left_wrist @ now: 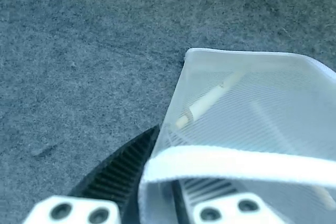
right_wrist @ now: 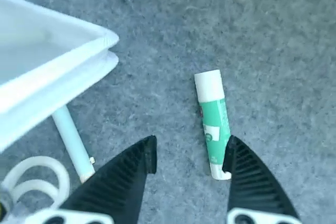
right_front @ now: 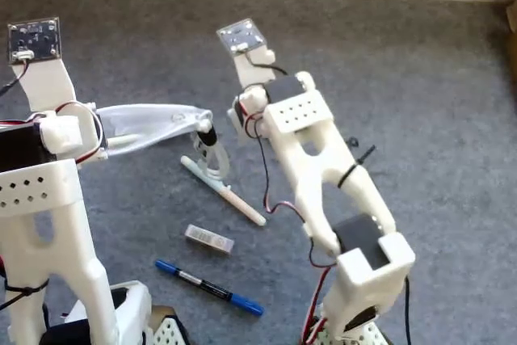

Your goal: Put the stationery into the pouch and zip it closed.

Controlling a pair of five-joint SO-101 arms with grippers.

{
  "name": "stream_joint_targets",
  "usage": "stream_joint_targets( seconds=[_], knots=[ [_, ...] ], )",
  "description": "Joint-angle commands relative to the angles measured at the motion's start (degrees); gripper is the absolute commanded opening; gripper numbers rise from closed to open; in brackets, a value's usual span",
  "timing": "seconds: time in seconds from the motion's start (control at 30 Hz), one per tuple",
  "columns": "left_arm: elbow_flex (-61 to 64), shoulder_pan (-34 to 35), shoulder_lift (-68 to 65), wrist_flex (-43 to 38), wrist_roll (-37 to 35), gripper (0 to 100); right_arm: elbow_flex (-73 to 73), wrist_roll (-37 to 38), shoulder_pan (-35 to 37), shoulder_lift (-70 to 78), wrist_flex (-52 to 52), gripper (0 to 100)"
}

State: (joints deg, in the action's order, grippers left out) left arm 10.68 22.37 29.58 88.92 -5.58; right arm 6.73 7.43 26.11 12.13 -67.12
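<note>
My left gripper (left_wrist: 168,187) is shut on the edge of the white mesh pouch (left_wrist: 247,108) and holds it off the grey table. In the high view the pouch (right_front: 153,123) stretches toward the right arm. My right gripper (right_wrist: 191,150) is open, low over a green and white glue stick (right_wrist: 214,124), which lies close beside one finger (right_wrist: 252,182). Beneath the pouch's end (right_wrist: 52,77) lies a white pen (right_front: 222,187). An eraser (right_front: 209,238) and a blue pen (right_front: 210,287) lie nearer the arms' bases.
A clear loop (right_front: 212,161) hangs at the pouch's free end, above the white pen. The grey felt surface (right_front: 420,78) extends to the far right. The right arm's red and black cables (right_front: 271,191) trail over the table beside the pen.
</note>
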Motion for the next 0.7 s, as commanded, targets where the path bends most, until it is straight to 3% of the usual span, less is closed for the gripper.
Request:
stream_joint_targets(
  seconds=[0.0,0.23,0.67],
  knots=[
    [-1.9,1.3,0.3,-0.6,0.4,1,7.3,1.1,-1.5,2.0,-0.5,20.1],
    [-1.8,1.1,0.3,-0.6,0.4,1,13.9,6.2,-1.9,11.6,-0.5,20.1],
    [-1.8,1.0,0.3,-0.6,0.4,1,27.7,6.3,-5.3,27.6,-0.5,20.1]
  ],
)
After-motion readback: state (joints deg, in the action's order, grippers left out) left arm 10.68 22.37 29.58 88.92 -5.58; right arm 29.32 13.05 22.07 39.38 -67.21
